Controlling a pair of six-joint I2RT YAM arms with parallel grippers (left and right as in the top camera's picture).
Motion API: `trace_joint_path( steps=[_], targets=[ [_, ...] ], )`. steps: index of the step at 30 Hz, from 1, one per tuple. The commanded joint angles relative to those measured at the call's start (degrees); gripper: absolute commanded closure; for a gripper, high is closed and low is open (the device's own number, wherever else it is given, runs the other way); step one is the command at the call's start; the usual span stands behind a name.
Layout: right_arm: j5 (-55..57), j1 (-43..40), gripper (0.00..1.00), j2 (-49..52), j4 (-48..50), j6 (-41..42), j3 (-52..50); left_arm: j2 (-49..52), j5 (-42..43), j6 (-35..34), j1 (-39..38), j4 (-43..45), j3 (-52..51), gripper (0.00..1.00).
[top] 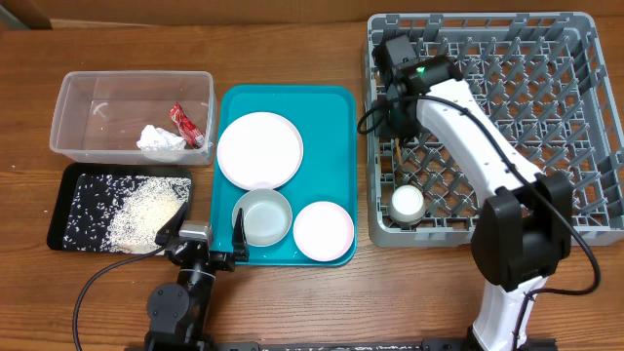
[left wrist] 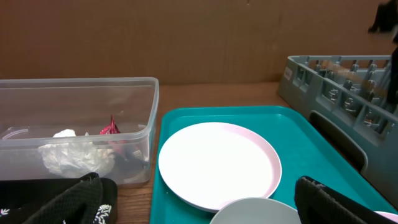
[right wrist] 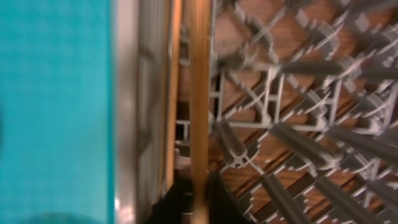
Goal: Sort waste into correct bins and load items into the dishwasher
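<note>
My left gripper (top: 207,234) (left wrist: 202,200) is open and empty, raised over the table's front edge, straddling the near left corner of the teal tray. The white plate (top: 259,149) (left wrist: 217,163) and two small white bowls (top: 263,216) (top: 323,231) lie on that tray. My right gripper (top: 394,119) (right wrist: 199,202) is opening, letting go of a wooden chopstick (right wrist: 199,93) just inside the left wall of the grey dish rack (top: 585,117) (right wrist: 298,124). A second chopstick (right wrist: 173,93) lies beside that wall. A white cup (top: 408,203) stands in the rack's near left corner.
The clear tub (top: 73,97) (left wrist: 74,84) holds the red wrapper (top: 185,124) (left wrist: 111,129) and the tissue wad (top: 159,142) (left wrist: 74,155). The black tray (top: 58,210) holds rice grains (top: 136,214). The teal tray (top: 331,127) (left wrist: 298,137) sits between the bins and the rack.
</note>
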Motion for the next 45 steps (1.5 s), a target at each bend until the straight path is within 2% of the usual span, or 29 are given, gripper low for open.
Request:
trace_joint_path(
  steps=[1, 8, 15, 19, 22, 26, 31, 41, 45],
  targets=[
    [-0.02, 0.72, 0.69, -2.45, 0.04, -0.35, 1.31, -0.17, -0.79, 1.09, 0.26, 0.02, -0.26, 0.0],
    [-4.35, 5.33, 0.47, -12.04, -0.35, 0.44, 1.62, -0.17, -0.79, 1.09, 0.26, 0.02, -0.26, 0.0],
    [-5.18, 13.75, 0.46, -20.85, -3.15, 3.17, 1.62, -0.17, -0.79, 1.09, 0.26, 0.02, -0.26, 0.0],
    [-4.79, 18.88, 0.46, -21.62, -7.85, 3.15, 1.09, -0.17, -0.79, 1.09, 0.26, 0.02, -0.26, 0.0],
    [-4.79, 21.68, 0.46, -21.62, -7.69, 2.86, -3.19, -0.17, -0.79, 1.09, 0.26, 0.02, -0.26, 0.0],
    [-5.7, 22.77, 0.46, -21.57, -2.78, 1.27, -13.27, -0.17, -0.79, 1.09, 0.26, 0.02, -0.26, 0.0],
    [-15.72, 22.77, 0.46, -21.46, 6.88, -4.72, -25.46, -0.17, -0.79, 1.09, 0.26, 0.02, -0.26, 0.0],
    [-8.39, 22.71, 0.45, -20.5, 23.5, -5.77, -37.46, -0.17, -0.79, 1.09, 0.26, 0.02, -0.26, 0.0],
    [-5.2, 22.69, 0.45, -18.38, 26.03, -7.43, -38.4, -0.17, -0.79, 1.09, 0.26, 0.02, -0.26, 0.0]
  ],
)
